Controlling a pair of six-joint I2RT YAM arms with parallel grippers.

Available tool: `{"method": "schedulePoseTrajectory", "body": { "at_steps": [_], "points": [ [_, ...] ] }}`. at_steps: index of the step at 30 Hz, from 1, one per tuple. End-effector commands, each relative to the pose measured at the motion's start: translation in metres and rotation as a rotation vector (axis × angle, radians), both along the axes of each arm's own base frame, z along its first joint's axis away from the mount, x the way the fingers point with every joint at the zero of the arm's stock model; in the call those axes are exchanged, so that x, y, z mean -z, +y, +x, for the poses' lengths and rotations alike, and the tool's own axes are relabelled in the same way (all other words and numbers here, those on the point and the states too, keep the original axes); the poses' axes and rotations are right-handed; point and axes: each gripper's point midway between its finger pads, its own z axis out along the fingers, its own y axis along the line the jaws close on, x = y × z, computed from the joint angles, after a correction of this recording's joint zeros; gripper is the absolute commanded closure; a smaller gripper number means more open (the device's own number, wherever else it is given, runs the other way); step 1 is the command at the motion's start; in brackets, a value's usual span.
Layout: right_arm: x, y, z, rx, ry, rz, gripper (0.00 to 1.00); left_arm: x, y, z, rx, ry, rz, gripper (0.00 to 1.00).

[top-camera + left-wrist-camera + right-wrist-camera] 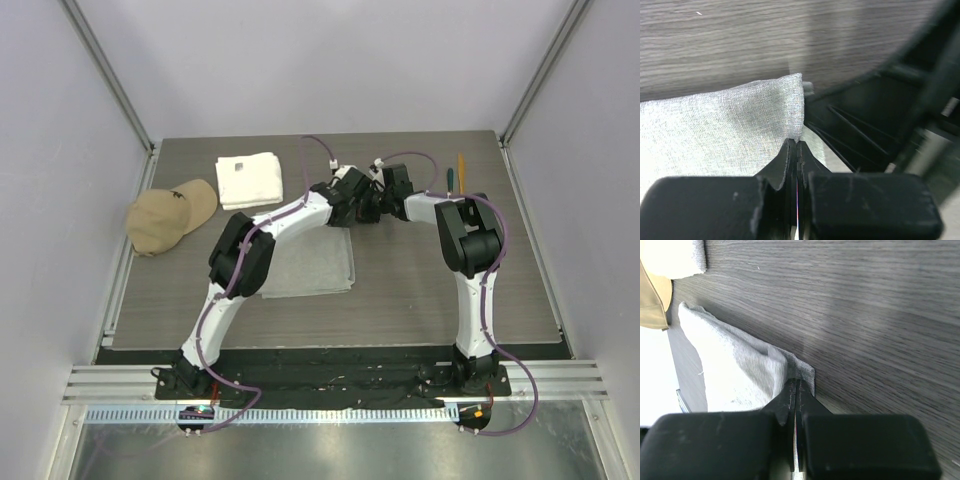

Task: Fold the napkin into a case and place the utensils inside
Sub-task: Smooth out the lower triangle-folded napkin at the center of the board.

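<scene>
The light-grey napkin [310, 265] lies as a flat, wide sheet in the middle of the table; no case is in view. My left gripper [358, 212] and right gripper [374, 212] meet close together over its far right corner. In the left wrist view the left gripper [796, 142] is shut on a corner of the napkin [730, 130]. In the right wrist view the right gripper [797, 382] is likewise shut on an edge of the napkin [735, 367]. Two utensils lie at the back right: an orange-yellow stick [461, 166] and a teal-handled piece [450, 178].
A thick white towel [250, 180] sits at the back left, with a tan cap [170, 215] to its left. The right arm's black links [880, 130] crowd close beside the left gripper. The towel [680, 257] and cap [652, 300] also show in the right wrist view.
</scene>
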Motion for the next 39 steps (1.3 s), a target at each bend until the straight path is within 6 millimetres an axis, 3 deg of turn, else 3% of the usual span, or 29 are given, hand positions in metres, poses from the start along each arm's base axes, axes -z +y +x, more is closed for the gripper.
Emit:
{"method": "schedulePoseTrajectory", "body": {
  "at_steps": [1, 11, 17, 19, 21, 26, 28, 32, 33, 35, 36, 37, 38, 39],
  "points": [
    [-0.001, -0.001, 0.006, 0.009, -0.018, -0.011, 0.99, -0.030, -0.014, -0.004, 0.009, -0.034, -0.080, 1.00],
    [-0.002, -0.006, 0.006, 0.010, -0.017, -0.021, 0.99, -0.023, -0.022, -0.001, -0.002, 0.009, -0.123, 1.00],
    [-0.025, -0.007, 0.009, 0.014, -0.041, -0.020, 0.99, -0.030, -0.012, 0.002, -0.004, -0.008, -0.144, 0.83],
    [-0.034, -0.012, 0.011, 0.031, -0.035, -0.033, 0.98, -0.038, -0.012, 0.005, 0.001, -0.016, -0.165, 0.71],
    [-0.047, -0.017, 0.011, 0.047, -0.035, -0.052, 0.94, -0.054, -0.017, 0.006, 0.021, -0.029, -0.197, 0.61],
    [-0.068, -0.031, 0.003, 0.087, -0.030, -0.114, 0.80, -0.080, -0.023, 0.004, 0.059, -0.043, -0.240, 0.50],
    [-0.075, -0.039, -0.005, 0.098, -0.015, -0.134, 0.79, -0.083, -0.021, 0.005, 0.062, -0.050, -0.241, 0.49],
    [-0.079, -0.060, -0.022, 0.136, -0.022, -0.193, 0.66, -0.080, -0.018, 0.012, 0.076, -0.040, -0.247, 0.49],
    [-0.073, -0.059, -0.033, 0.121, 0.001, -0.190, 0.64, -0.075, -0.019, 0.013, 0.082, -0.031, -0.247, 0.49],
    [-0.084, -0.056, -0.047, 0.100, -0.019, -0.145, 0.60, -0.075, -0.019, 0.021, 0.090, -0.045, -0.239, 0.48],
    [-0.072, -0.057, -0.066, 0.079, 0.015, -0.129, 0.59, -0.064, -0.018, 0.021, 0.099, -0.025, -0.208, 0.48],
    [-0.080, -0.057, -0.072, 0.076, -0.013, -0.117, 0.57, -0.060, -0.016, 0.023, 0.099, -0.021, -0.185, 0.48],
    [-0.080, -0.058, -0.079, 0.076, -0.016, -0.112, 0.57, -0.069, -0.019, 0.029, 0.111, -0.043, -0.178, 0.49],
    [-0.065, -0.060, -0.097, 0.064, 0.018, -0.108, 0.56, -0.065, -0.016, 0.030, 0.106, -0.034, -0.156, 0.50]
  ]
}}
